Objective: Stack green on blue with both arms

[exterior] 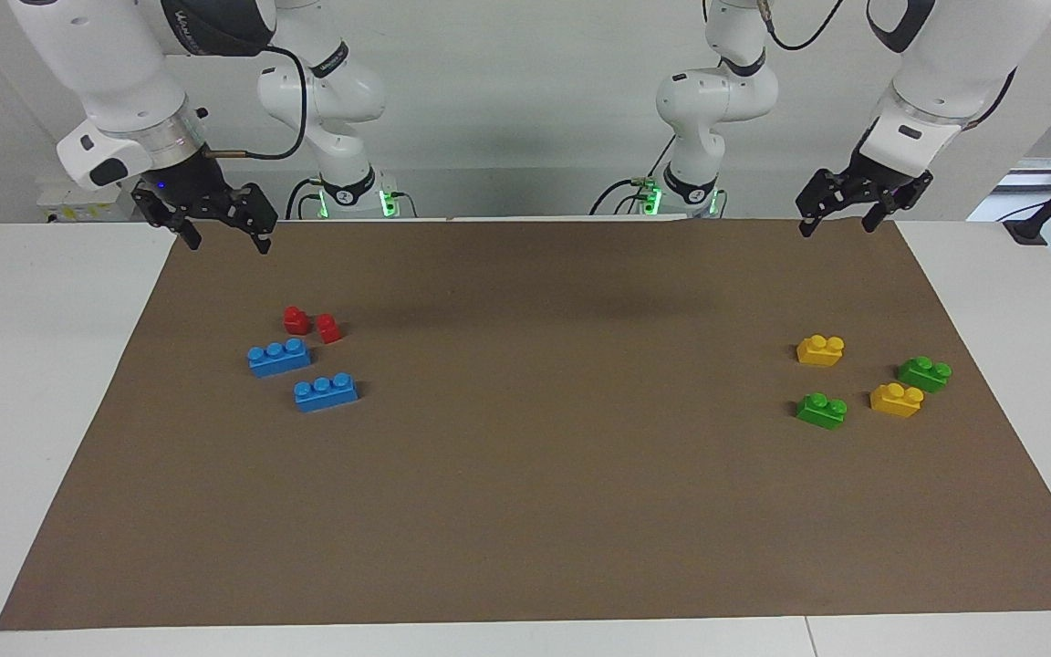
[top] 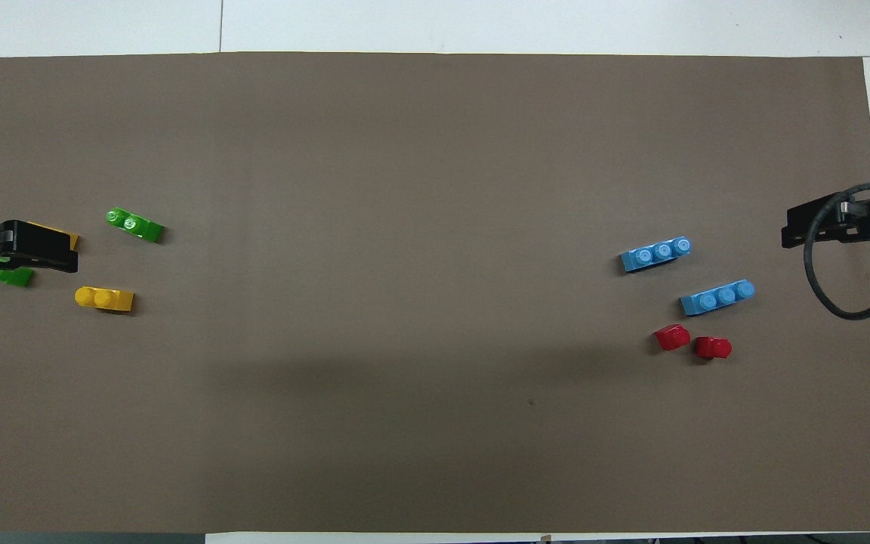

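Observation:
Two green bricks [exterior: 822, 410] [exterior: 924, 373] lie toward the left arm's end of the brown mat. In the overhead view one green brick [top: 134, 224] shows whole and the other [top: 12, 277] is partly covered by my left gripper [top: 57, 253]. Two blue bricks [exterior: 279, 357] [exterior: 326, 392] lie side by side toward the right arm's end, seen again from above [top: 717, 297] [top: 655, 254]. My left gripper [exterior: 838, 224] hangs open and empty, raised over the middle of the mat's left end. My right gripper [exterior: 227, 241] [top: 794, 230] hangs open and empty over the middle of the right end.
Two yellow bricks [exterior: 820, 349] [exterior: 896, 400] sit among the green ones. Two small red bricks [exterior: 296, 319] [exterior: 328, 328] lie just nearer to the robots than the blue bricks. The brown mat [exterior: 525, 511] covers most of the white table.

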Robot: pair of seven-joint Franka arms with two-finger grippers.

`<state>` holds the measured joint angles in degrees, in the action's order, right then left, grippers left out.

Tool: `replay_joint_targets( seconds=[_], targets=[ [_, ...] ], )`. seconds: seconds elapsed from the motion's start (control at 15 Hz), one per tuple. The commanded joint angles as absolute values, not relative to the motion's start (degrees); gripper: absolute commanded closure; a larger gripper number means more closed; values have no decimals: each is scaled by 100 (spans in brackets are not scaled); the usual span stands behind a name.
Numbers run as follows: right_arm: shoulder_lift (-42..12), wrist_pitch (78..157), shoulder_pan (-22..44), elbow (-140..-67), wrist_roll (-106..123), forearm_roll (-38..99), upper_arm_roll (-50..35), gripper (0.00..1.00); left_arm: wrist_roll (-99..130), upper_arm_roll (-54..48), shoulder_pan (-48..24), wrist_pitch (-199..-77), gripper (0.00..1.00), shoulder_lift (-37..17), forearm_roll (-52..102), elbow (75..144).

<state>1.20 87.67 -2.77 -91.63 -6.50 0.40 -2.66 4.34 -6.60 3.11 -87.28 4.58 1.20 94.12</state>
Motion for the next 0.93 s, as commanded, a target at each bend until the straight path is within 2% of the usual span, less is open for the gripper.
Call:
replay_joint_targets(
  seconds=[0.0,0.87],
  targets=[
    [176,8719,-334,-9202,-527,-62,-308,0,334,-615,281,-8657,0,527,193,9413],
    [202,8728,-334,-9246,-589,-62,-308,0,395,-606,334,-8753,0,571,193,9536]
  ],
)
